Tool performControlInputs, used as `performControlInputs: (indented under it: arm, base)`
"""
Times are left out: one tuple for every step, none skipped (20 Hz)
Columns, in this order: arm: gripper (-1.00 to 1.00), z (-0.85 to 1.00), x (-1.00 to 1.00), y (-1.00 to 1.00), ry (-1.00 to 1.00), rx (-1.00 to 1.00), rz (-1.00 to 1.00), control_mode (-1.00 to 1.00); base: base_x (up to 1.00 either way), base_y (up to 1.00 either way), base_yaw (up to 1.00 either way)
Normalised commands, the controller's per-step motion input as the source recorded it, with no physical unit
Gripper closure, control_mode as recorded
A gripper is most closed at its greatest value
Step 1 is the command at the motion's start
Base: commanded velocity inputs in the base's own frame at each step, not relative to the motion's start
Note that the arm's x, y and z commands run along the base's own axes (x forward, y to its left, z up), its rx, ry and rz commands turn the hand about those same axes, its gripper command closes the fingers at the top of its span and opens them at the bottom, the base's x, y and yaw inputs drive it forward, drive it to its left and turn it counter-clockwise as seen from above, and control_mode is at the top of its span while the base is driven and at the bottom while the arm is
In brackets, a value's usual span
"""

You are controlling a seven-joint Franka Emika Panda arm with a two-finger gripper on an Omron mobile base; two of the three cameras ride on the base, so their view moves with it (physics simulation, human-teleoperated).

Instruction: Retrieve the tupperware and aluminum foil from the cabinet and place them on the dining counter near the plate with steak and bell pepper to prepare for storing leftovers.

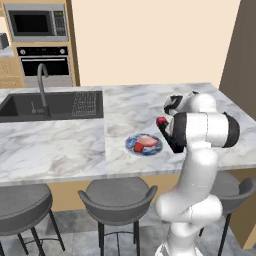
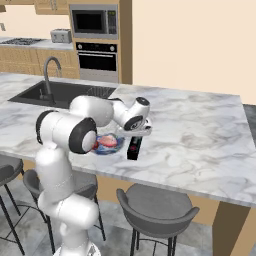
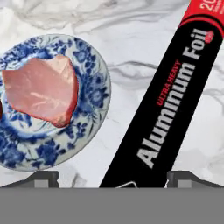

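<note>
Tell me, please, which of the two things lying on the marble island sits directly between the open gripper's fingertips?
The long black aluminum foil box with red ends; it runs up from between the fingertips, whereas the blue-patterned plate holding the pink steak lies off to one side.

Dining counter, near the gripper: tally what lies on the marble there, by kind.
Plates: 1, the blue patterned plate
Food pieces on it: 2, the steak and a red bell pepper piece
Boxes: 1, the aluminum foil, flat on the dining counter beside the plate
Total: 4
</note>
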Motion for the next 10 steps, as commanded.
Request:
performControlInputs:
  arm:
    - [-1.00,0.90,-1.00,0.19,-0.54,-0.19,-0.29,-1.00]
    - [-1.00,1.00,-1.00,0.07,-0.44,-0.17,-0.26,-1.00]
    - [-1.00,1.00,-0.82,0.00,-0.34,-0.17,-0.20,-1.00]
    - [-1.00,1.00,-0.69,0.00,-0.25,-0.16,-0.15,-1.00]
    - [-1.00,1.00,-0.53,0.00,-0.17,-0.15,-0.10,-1.00]
    - [-1.00,1.00,-0.44,0.00,-0.17,-0.17,-0.09,-1.00]
    - [-1.00,1.00,-0.39,0.00,-0.12,-0.16,-0.04,-1.00]
    - [-1.00,1.00,-0.41,0.00,-0.09,-0.16,-0.02,-1.00]
    - [-1.00,1.00,-0.45,0.00,-0.04,-0.16,0.00,-1.00]
    - [-1.00,1.00,-0.46,0.00,0.00,-0.12,0.00,-1.00]
  base:
    - [0.00,0.00,0.00]
    - [0.00,0.00,0.00]
    - [0.00,0.00,0.00]
    - [0.00,0.00,0.00]
    - [0.00,0.00,0.00]
    - [0.00,0.00,0.00]
    - [0.00,0.00,0.00]
    - [0.00,0.00,0.00]
    - [0.00,0.00,0.00]
    - [0.00,0.00,0.00]
